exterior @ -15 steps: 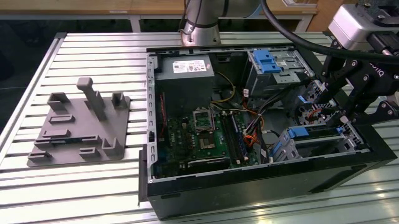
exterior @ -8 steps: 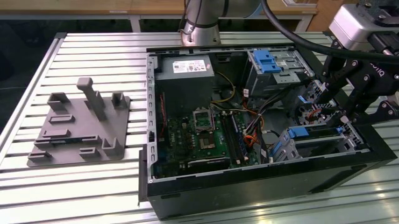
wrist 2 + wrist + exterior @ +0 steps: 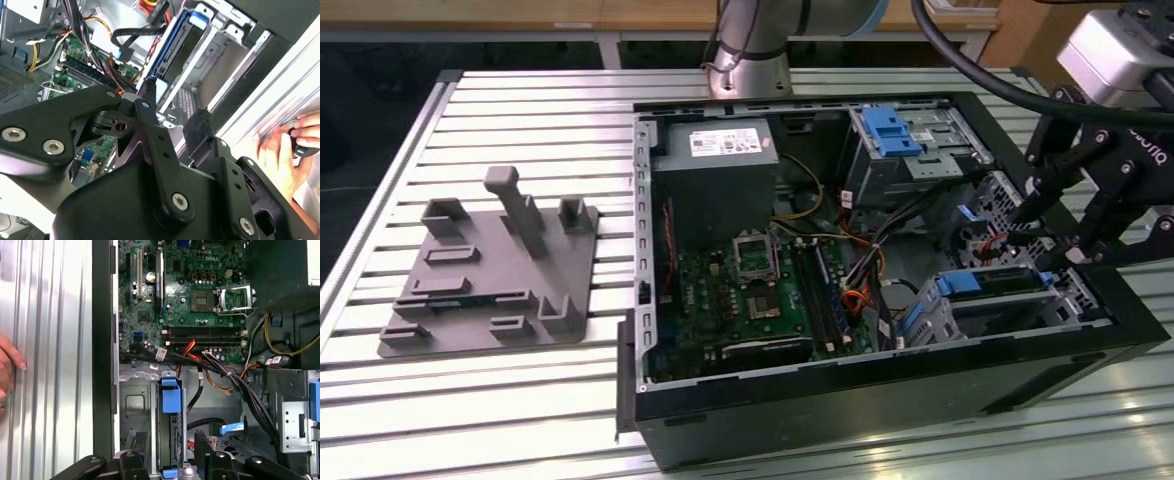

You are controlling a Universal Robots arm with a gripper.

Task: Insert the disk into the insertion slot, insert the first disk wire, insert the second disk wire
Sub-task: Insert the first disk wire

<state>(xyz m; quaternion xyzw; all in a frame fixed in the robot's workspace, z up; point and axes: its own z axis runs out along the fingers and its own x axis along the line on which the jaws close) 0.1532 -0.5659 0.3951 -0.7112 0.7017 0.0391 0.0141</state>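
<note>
Tool (image 3: 169, 440) fingers spread | straddling disk (image 3: 170, 400) | disk in insertion slot (image 3: 135, 405)

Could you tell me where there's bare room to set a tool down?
Bare table slats span the exterior view's lower left, beside the grey fixture, and a narrow strip separates it from the computer case. Inside the case, cables crowd around the disk.
</note>
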